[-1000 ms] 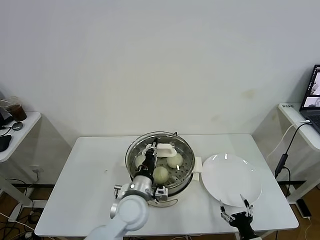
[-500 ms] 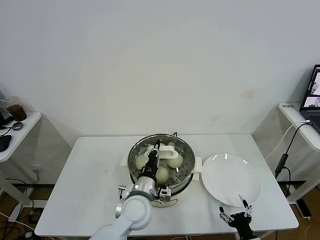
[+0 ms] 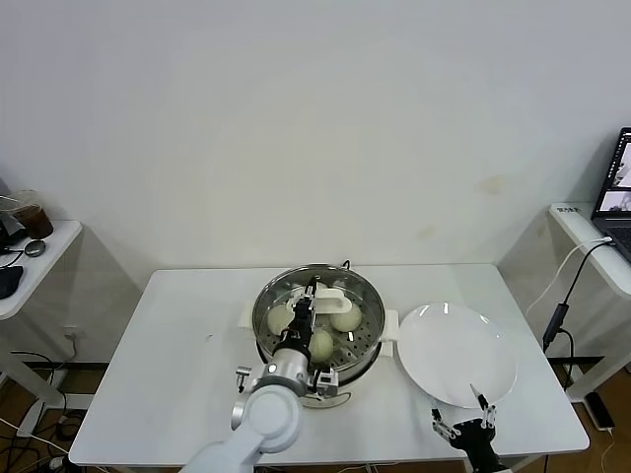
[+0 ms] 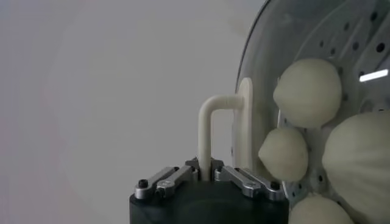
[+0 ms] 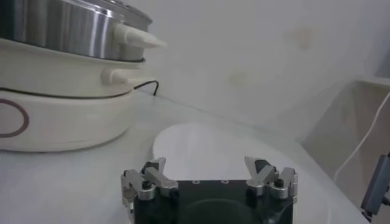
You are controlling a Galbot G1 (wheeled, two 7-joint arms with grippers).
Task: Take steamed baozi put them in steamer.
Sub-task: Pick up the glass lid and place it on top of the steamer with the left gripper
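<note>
- Fingers (image 4: 170,180) of the left gripper (image 4: 205,175) pinched tight on the white handle (image 4: 210,131) of the round glass lid (image 4: 256,73); handle loop stands straight up between them in the left wrist view.
- Left gripper (image 3: 309,299) sits over the steamer (image 3: 317,325) at table centre, lid held right at the pot's top; whether lid touches rim, cannot tell.
- Right gripper (image 3: 465,428) parked low at the near table edge, just in front of the flat white plate (image 3: 455,353); its fingers (image 5: 146,178) spread wide, nothing between them.
- Plate lies bare, beside the steamer on the robot's right, near its white side handle (image 3: 389,327).
- Steamed baozi (image 3: 344,317): all in the steamer on the perforated tray. Three clear in the head view; left wrist view shows four through the glass (image 4: 308,91), close together.
- Steamer's steel wall and white base (image 5: 55,122) visible from the right wrist view, black cord trailing behind.
- White table (image 3: 168,384) carries steamer and plate.
- Far right: laptop (image 3: 618,192) on a side desk. Far left: dark drink cup (image 3: 30,215) on another side table.
</note>
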